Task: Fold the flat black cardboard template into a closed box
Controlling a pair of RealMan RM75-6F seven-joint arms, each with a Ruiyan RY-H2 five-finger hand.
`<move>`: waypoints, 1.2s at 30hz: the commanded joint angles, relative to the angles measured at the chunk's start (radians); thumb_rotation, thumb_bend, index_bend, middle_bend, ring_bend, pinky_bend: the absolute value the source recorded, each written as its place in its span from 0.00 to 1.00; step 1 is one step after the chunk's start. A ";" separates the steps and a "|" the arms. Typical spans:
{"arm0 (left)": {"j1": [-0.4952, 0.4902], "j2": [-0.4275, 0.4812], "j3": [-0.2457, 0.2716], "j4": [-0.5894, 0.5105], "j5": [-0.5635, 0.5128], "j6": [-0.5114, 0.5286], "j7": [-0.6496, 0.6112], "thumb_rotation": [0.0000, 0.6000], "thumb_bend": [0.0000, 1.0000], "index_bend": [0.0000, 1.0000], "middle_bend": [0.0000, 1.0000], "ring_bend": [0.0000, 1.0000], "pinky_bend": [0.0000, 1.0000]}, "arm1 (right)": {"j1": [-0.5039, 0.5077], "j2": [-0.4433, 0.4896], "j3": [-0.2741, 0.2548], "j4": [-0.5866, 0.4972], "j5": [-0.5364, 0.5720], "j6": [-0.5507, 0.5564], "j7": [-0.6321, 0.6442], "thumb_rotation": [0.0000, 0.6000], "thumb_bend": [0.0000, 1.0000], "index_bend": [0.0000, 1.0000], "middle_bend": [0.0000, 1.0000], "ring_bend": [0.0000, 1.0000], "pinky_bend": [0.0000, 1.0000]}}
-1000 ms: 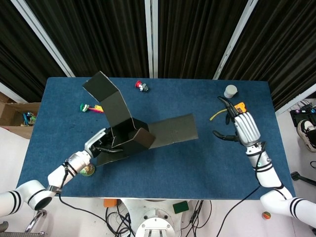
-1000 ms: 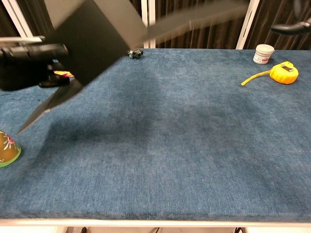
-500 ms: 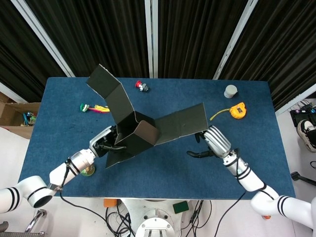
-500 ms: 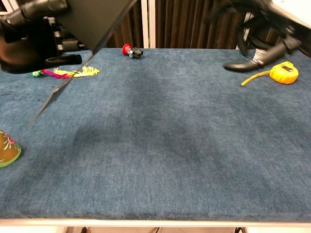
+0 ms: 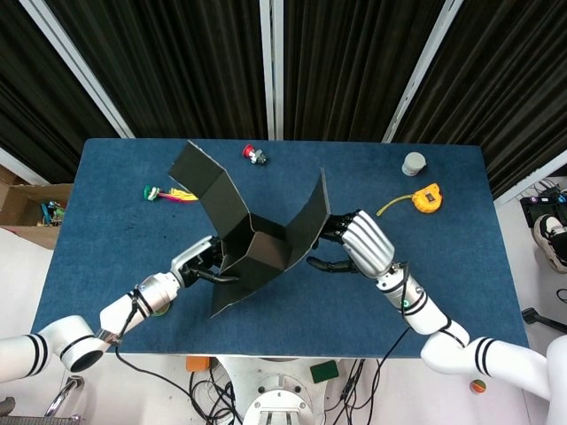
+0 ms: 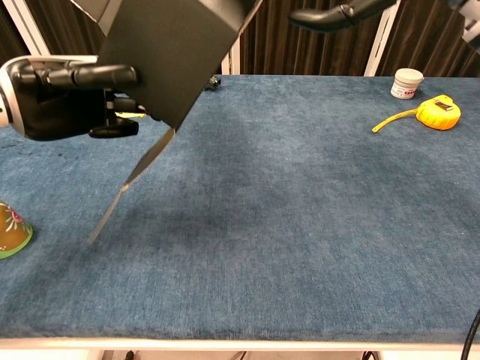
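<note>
The black cardboard template (image 5: 257, 239) is partly folded and lifted off the blue table (image 5: 443, 283). My left hand (image 5: 205, 263) grips its lower left side, and a long panel (image 5: 208, 177) rises behind it to the back left. The right flap (image 5: 312, 215) stands nearly upright. My right hand (image 5: 357, 244) presses on that flap's outer face with fingers spread. In the chest view the cardboard (image 6: 161, 52) fills the upper left, held by the left hand (image 6: 56, 94). Only fingers of the right hand (image 6: 337, 13) show at the top edge.
A yellow tape measure (image 5: 428, 197) and a white jar (image 5: 414, 164) sit at the back right. A small red-capped part (image 5: 255, 155) lies at the back, a colourful toy (image 5: 164, 193) at the left. An olive cone-shaped item (image 6: 11, 229) stands near the front left edge.
My right hand came in from the right and reached the right flap, which swung from lying low to nearly upright. The left hand lifted the template and shifted it slightly right.
</note>
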 commanded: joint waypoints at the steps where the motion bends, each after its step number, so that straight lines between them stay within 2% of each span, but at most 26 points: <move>1: -0.001 -0.010 0.005 0.010 -0.004 -0.006 0.028 1.00 0.04 0.28 0.29 0.48 0.88 | 0.010 -0.004 0.004 0.001 -0.006 -0.006 -0.025 1.00 0.18 0.27 0.30 0.68 1.00; 15: -0.019 -0.021 0.005 0.014 -0.020 -0.041 0.163 1.00 0.04 0.28 0.29 0.48 0.88 | 0.064 -0.040 0.010 0.071 -0.048 -0.030 -0.156 1.00 0.15 0.38 0.36 0.69 1.00; 21: -0.030 -0.029 0.002 0.019 -0.035 -0.066 0.257 1.00 0.04 0.28 0.29 0.48 0.88 | 0.084 -0.060 0.005 0.082 -0.057 -0.034 -0.169 1.00 0.14 0.40 0.37 0.69 1.00; 31: -0.042 -0.046 -0.006 0.032 -0.075 -0.109 0.414 1.00 0.04 0.27 0.29 0.48 0.88 | 0.105 -0.025 -0.063 0.063 -0.086 -0.117 -0.216 1.00 0.13 0.40 0.36 0.69 1.00; 36: -0.051 -0.068 -0.012 0.050 -0.103 -0.133 0.568 1.00 0.04 0.28 0.29 0.48 0.88 | 0.113 -0.017 -0.095 0.085 -0.136 -0.128 -0.295 1.00 0.13 0.41 0.36 0.69 1.00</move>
